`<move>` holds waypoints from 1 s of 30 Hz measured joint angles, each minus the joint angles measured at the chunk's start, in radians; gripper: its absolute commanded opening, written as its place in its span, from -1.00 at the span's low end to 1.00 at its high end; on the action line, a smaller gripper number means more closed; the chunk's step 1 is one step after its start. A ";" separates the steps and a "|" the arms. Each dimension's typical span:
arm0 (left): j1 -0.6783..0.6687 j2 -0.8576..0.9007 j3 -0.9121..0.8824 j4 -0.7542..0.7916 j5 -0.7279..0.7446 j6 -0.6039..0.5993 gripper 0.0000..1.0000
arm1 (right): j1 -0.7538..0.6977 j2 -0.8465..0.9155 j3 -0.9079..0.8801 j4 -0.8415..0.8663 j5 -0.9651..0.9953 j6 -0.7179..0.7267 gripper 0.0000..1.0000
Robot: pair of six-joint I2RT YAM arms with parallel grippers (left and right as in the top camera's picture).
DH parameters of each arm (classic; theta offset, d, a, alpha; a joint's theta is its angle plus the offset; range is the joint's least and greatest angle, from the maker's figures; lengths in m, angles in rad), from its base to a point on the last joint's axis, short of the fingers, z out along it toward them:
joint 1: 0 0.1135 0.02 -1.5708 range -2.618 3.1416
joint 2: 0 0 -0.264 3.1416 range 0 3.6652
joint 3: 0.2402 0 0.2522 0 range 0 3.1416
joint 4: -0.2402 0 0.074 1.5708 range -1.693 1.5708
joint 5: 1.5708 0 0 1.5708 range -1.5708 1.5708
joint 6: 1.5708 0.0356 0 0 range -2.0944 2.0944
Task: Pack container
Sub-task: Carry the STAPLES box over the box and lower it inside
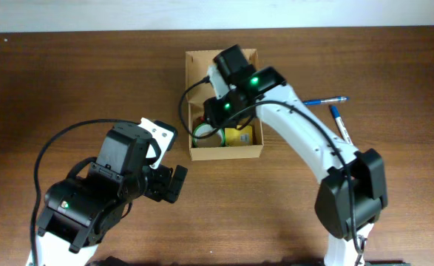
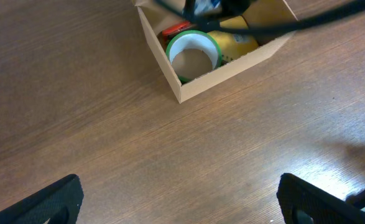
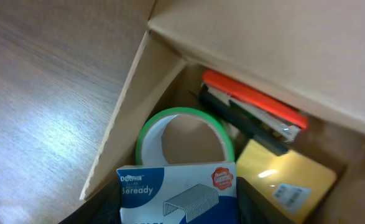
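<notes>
Cardboard box (image 1: 224, 151) stands open on the wooden table (image 1: 69, 74), at 12 o'clock from the table's centre in the overhead view. The right arm reaches over it from its base at 5 o'clock. The right claw (image 3: 179, 211) hangs above the box's open top, clamped on a blue-and-white box of staples (image 3: 176, 183), which sits between its two dark fingers. Inside the cardboard box, in the right wrist view, are a green tape roll (image 3: 148, 134) against the near wall, a red-and-black stapler (image 3: 250, 106) at 1 o'clock from the roll, and a yellow pad (image 3: 288, 177) at 4 o'clock from it. The left claw (image 2: 182, 200) hovers over bare table at 7 o'clock from the cardboard box, fingers wide apart and gripping nothing. A blue pen (image 1: 324, 100) and a second pen (image 1: 341, 124) lie on the table at 3 o'clock from the cardboard box, apart from it.
</notes>
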 measured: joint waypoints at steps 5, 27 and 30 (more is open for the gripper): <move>0.000 0.000 0.000 0.000 0.000 0.000 0.99 | 0.028 0.017 0.000 -0.008 0.022 0.035 0.00; 0.000 0.000 0.000 0.000 0.000 0.000 0.99 | 0.029 0.068 -0.004 0.023 0.091 0.068 0.00; 0.000 0.000 0.000 0.000 0.000 0.000 0.99 | 0.029 0.068 -0.004 0.044 0.093 0.101 0.00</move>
